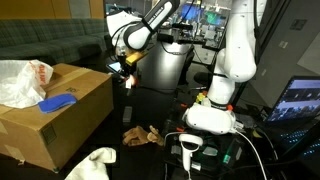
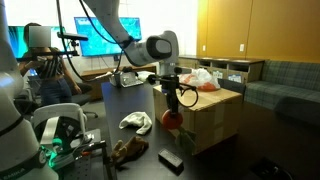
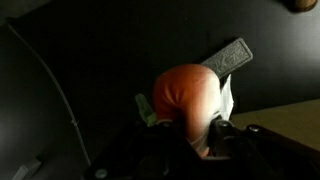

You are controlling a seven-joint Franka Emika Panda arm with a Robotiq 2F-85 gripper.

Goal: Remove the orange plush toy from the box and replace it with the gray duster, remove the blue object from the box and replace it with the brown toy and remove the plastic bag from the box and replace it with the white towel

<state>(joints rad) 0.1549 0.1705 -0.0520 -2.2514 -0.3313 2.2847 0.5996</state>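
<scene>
My gripper [image 1: 126,66] is shut on the orange plush toy [image 1: 123,70] and holds it in the air beside the cardboard box [image 1: 70,115], outside its rim. In an exterior view the toy [image 2: 172,120] hangs under the gripper [image 2: 172,100], well above the dark table. The wrist view shows the toy [image 3: 185,95] between the fingers [image 3: 196,140]. A plastic bag [image 1: 20,80] and a blue object [image 1: 58,101] lie on the box. The gray duster [image 2: 170,160] lies on the table and also shows in the wrist view [image 3: 230,57]. The white towel [image 1: 95,160] and brown toy [image 1: 140,133] lie near it.
The box [image 2: 210,110] stands at the table's edge with the bag [image 2: 200,77] on top. The robot base [image 1: 215,105] stands beside the table. A couch [image 1: 50,45] is behind the box. Monitors [image 2: 100,35] and a person [image 2: 40,60] are in the background.
</scene>
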